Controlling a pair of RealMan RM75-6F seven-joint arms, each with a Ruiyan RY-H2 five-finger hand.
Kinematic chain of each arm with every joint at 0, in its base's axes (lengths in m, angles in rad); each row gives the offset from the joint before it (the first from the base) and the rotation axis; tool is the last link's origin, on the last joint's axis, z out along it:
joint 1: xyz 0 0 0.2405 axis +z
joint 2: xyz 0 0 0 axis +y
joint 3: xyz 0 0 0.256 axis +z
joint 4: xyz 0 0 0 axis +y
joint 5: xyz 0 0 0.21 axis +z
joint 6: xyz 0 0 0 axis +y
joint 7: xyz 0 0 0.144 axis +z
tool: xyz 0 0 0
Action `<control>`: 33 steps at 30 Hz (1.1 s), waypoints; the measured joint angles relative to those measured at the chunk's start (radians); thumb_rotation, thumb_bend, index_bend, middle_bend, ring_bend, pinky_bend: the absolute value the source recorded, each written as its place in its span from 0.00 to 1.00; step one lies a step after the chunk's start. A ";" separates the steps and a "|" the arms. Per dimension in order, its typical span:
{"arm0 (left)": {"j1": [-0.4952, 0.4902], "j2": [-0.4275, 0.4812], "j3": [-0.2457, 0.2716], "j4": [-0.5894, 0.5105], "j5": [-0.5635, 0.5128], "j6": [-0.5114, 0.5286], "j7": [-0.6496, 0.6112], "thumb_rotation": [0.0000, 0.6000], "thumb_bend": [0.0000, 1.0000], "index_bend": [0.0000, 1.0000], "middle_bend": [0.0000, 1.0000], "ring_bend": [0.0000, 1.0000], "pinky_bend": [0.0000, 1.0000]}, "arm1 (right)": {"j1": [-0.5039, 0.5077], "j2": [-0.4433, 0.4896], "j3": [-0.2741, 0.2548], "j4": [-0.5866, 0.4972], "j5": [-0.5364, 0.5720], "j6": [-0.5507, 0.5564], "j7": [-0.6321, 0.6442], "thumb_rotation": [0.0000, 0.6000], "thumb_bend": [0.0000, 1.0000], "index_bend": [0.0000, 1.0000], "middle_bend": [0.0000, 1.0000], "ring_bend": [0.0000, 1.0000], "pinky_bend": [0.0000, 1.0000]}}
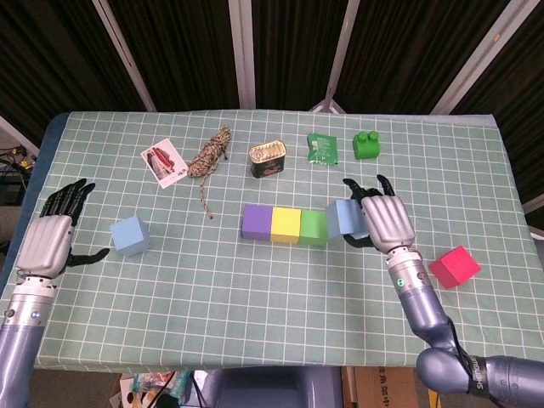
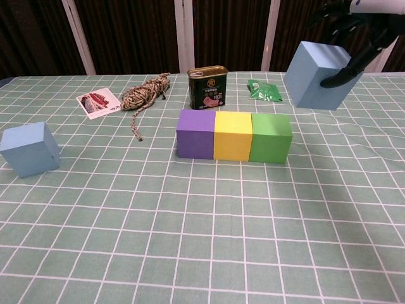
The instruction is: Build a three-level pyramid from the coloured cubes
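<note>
A row of three cubes stands mid-table: purple, yellow and green. My right hand grips a light blue cube in the air, above and just right of the green cube. A second light blue cube sits at the left, with my left hand beside it, fingers spread and holding nothing. A red cube lies at the right, near the table edge. The left hand does not show in the chest view.
Along the back lie a photo card, a coil of rope, a closed tin, a green packet and a green toy brick.
</note>
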State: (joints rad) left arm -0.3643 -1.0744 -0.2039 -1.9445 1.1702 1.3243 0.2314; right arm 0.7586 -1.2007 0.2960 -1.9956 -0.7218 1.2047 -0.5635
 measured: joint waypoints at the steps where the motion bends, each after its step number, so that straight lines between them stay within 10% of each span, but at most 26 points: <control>1: -0.001 0.000 0.000 0.000 0.000 -0.001 0.000 1.00 0.08 0.00 0.00 0.00 0.06 | 0.007 -0.009 0.002 -0.004 0.008 0.009 -0.014 1.00 0.23 0.15 0.47 0.33 0.00; 33: 0.002 0.018 0.005 0.013 0.015 0.000 -0.006 1.00 0.08 0.00 0.00 0.00 0.06 | 0.256 -0.357 0.170 0.129 0.438 0.296 -0.383 1.00 0.23 0.16 0.52 0.36 0.00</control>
State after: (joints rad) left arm -0.3622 -1.0562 -0.1987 -1.9313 1.1850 1.3247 0.2256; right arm 1.0146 -1.5580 0.4660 -1.8664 -0.2834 1.5005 -0.9467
